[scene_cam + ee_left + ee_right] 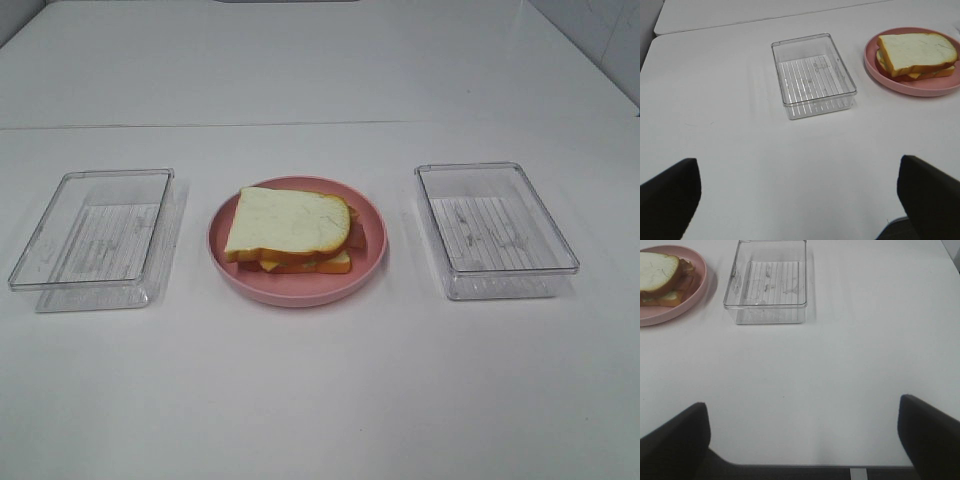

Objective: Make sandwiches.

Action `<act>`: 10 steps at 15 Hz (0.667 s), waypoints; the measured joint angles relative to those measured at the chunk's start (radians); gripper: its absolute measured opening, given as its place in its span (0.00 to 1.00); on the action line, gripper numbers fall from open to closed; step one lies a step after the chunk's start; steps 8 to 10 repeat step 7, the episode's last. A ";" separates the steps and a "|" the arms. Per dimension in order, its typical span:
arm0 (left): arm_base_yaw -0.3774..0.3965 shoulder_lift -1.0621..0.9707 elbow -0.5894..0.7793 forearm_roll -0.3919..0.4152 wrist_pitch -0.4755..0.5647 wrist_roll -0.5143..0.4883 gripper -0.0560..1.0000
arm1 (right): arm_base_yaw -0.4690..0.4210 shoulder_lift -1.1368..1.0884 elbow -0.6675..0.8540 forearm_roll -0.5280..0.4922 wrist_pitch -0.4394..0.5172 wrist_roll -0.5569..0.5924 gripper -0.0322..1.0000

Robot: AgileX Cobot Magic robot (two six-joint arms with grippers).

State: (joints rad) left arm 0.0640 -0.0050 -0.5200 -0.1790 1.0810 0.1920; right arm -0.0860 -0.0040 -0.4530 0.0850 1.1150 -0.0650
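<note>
The sandwich [290, 230] lies on a plate [300, 290] between two trays [90, 240] [495, 230].

**A bare test bench, not a kitchen**

Plain white table [320, 400] fills the frame, white wall panels at the top. Centre: toy sandwich [292, 230] on a pink plate [230, 262], clear trays [92, 240] left and right. Looks like a lab setup.

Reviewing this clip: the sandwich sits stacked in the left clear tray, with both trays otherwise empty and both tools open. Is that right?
Not quite. The sandwich sits on the pink plate between the trays, as the exterior high view shows. The left tray and right tray are empty, and both tools are open.
</note>
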 joint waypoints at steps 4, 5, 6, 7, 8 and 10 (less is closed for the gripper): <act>0.000 0.000 0.000 0.000 0.000 0.000 0.99 | 0.000 0.000 0.000 0.001 0.000 0.000 0.98; 0.000 0.000 0.000 0.000 0.000 0.000 0.99 | 0.000 0.000 0.000 0.001 0.000 0.000 0.98; 0.000 0.000 0.000 0.000 0.000 0.000 0.99 | 0.000 0.000 0.000 0.001 0.000 0.000 0.98; 0.000 0.000 0.000 0.000 0.000 0.000 0.99 | 0.000 0.000 0.000 0.001 0.000 0.000 0.98; 0.000 0.000 0.000 0.000 0.000 0.000 0.99 | 0.000 0.000 0.000 0.001 0.000 0.000 0.98; 0.000 0.000 0.000 0.000 0.000 0.000 0.99 | 0.000 0.000 0.000 0.001 0.000 0.000 0.98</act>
